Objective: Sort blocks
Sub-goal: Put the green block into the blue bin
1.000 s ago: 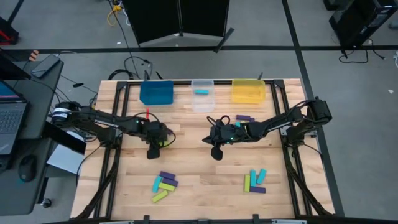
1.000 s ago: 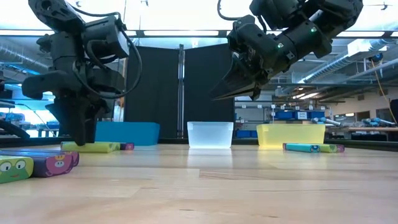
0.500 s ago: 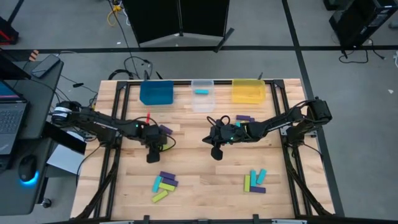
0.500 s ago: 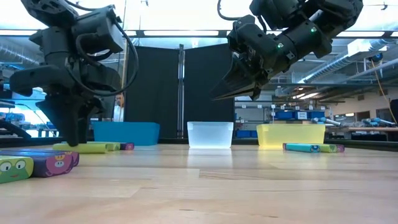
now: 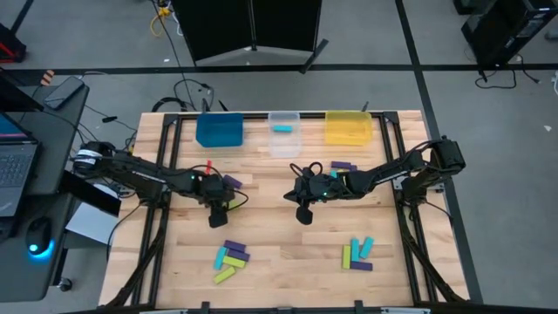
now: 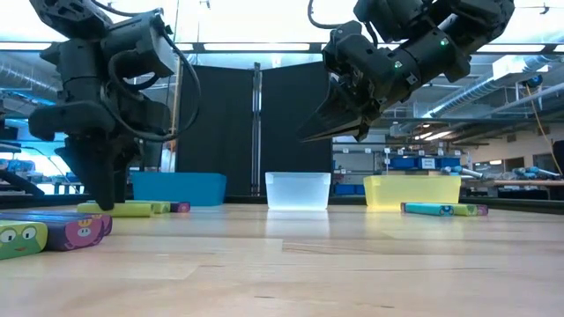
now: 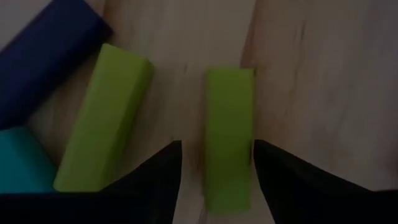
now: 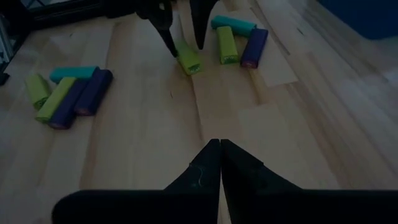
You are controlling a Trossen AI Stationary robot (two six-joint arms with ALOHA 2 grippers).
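Observation:
My left gripper (image 7: pixel 216 152) points down, open, over a lime green block (image 7: pixel 229 124) that lies flat on the wood. Its two fingers stand along the block's long sides, as the right wrist view also shows (image 8: pixel 188 60). Beside that block lie another lime block (image 7: pixel 102 118), a purple block (image 7: pixel 43 56) and a cyan block (image 7: pixel 18 162). My right gripper (image 5: pixel 302 212) is shut and holds nothing. It hangs above the table's middle (image 6: pixel 339 132). My left gripper comes from above with its fingers along the lime block. One finger (image 7: pixel 273 168) lies right beside the block's long side (image 7: pixel 249 124); I cannot tell whether it touches. The other finger stands apart from it. The block lies flat on the table.
Blue bin (image 5: pixel 219 131), clear bin (image 5: pixel 283 139) with a cyan block (image 5: pixel 282 128) in it, and yellow bin (image 5: pixel 348 127) line the far edge. Block clusters lie near-left (image 5: pixel 231 257), near-right (image 5: pixel 357 255) and by the right arm (image 5: pixel 340 166).
My left gripper has rolled about the line it points along and edged slightly toward the table's left, so a purple block beside it now shows from above. The lime block has shifted slightly to the left.

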